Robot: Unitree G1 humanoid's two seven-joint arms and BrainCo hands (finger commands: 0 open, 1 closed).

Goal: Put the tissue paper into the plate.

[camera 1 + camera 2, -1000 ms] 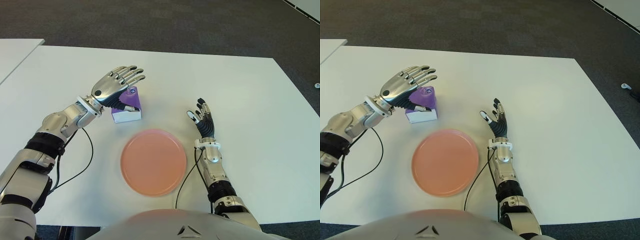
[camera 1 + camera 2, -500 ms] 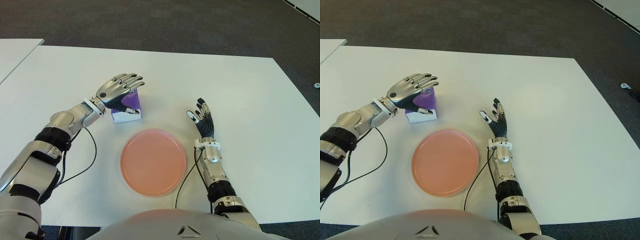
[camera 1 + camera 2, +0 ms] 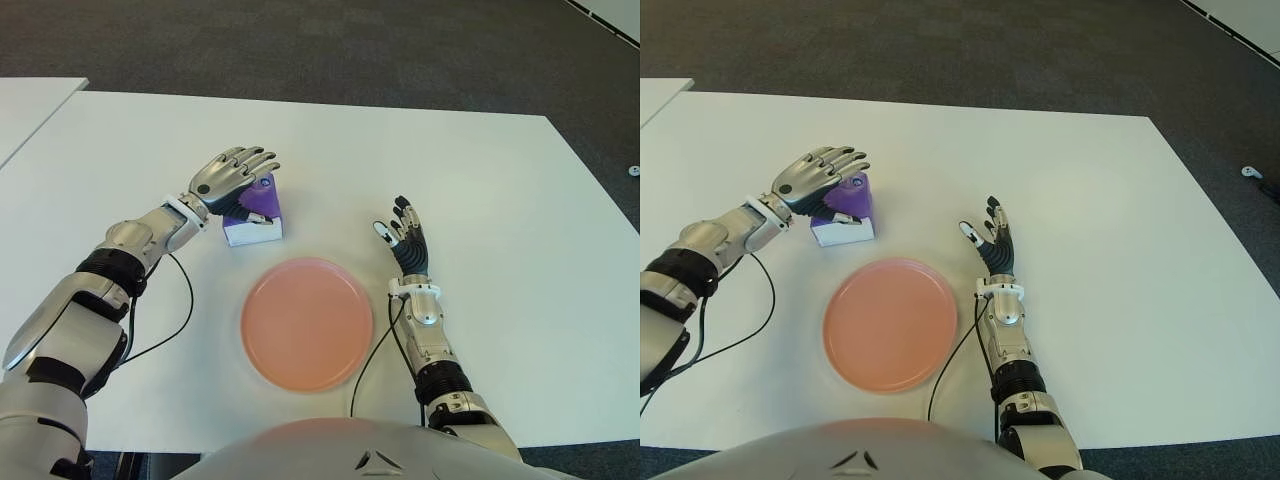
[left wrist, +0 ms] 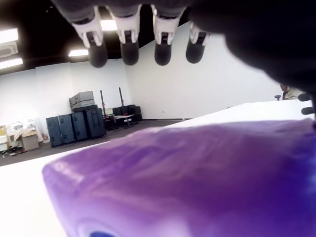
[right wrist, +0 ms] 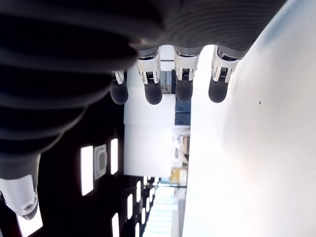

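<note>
- Tissue paper pack (image 3: 254,210): a purple box with a white lower edge, standing on the white table (image 3: 500,190), on the robot's left side. It is just beyond the far left edge of the plate and does not touch it.
- Plate (image 3: 307,323): round, salmon-pink, flat on the table directly in front of the robot's torso. Nothing lies in it.
- Left robot hand (image 3: 228,176): positioned over the top of the tissue paper pack, palm down, fingers (image 4: 129,47) extended forward and slightly spread. The left wrist view shows the purple top of the pack close under the palm, with the four fingertips projecting past it and not wrapped around it. The thumb shows across the pack's near edge in the eye views; whether it touches the pack cannot be determined. The hand is not closed on the pack.
- Right robot hand (image 3: 406,238): shows to the right of the plate, near its far right edge and apart from it. Fingers (image 5: 152,91) are straight and spread, pointing away from the robot; the hand holds nothing. Whether it touches the table cannot be determined.
- Cables: a black cable runs along each forearm and loops over the table, one to the left of the plate and one along its right edge.
- Floor (image 3: 330,45): dark grey carpet beyond the far edge of the table.
- Second table (image 3: 30,105): a white corner visible at the far left, separated from the main table by a narrow gap.
</note>
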